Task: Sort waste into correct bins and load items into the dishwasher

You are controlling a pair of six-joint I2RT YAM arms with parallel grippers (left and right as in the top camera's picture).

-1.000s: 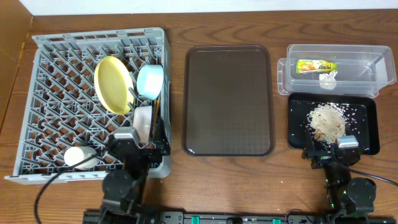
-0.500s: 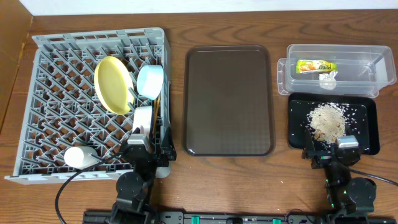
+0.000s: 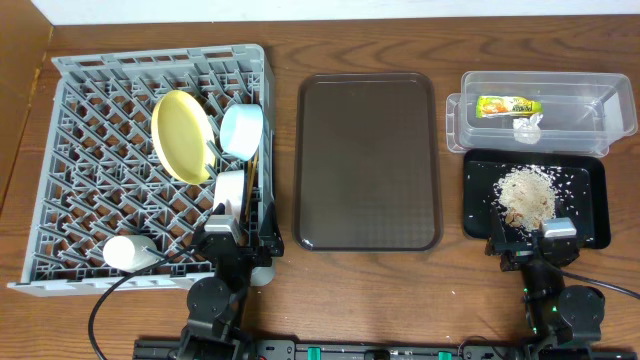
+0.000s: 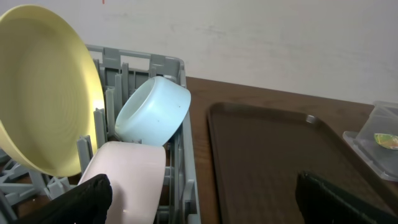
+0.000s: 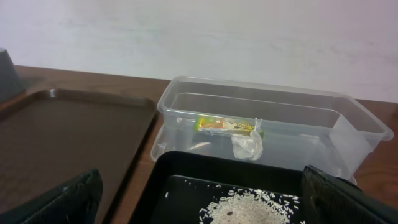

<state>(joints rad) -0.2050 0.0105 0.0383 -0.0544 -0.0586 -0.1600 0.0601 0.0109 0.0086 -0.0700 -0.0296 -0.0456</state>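
Note:
The grey dishwasher rack [image 3: 100,62] holds an upright yellow plate [image 3: 182,137], a light-blue bowl [image 3: 241,131], a white bowl [image 3: 231,192] and a white cup [image 3: 128,252] lying at its front. My left gripper [image 3: 240,240] hangs open and empty at the rack's front right corner, with the white bowl [image 4: 127,180] just ahead of its left finger. The clear tub [image 3: 600,100] contains the green-yellow wrapper [image 3: 507,105] and the tissue [image 3: 527,127]. Rice scraps [image 3: 527,192] lie heaped in the black tray [image 3: 590,200]. My right gripper [image 3: 530,238] is open over that tray's front edge.
A large dark brown serving tray [image 3: 368,160] lies bare between the rack and the bins. Wooden tabletop shows along the front edge and around the bins. A pale wall stands behind the table.
My left gripper shifted right from over the rack's front to its front right corner, then held still. The right arm and every object stayed put.

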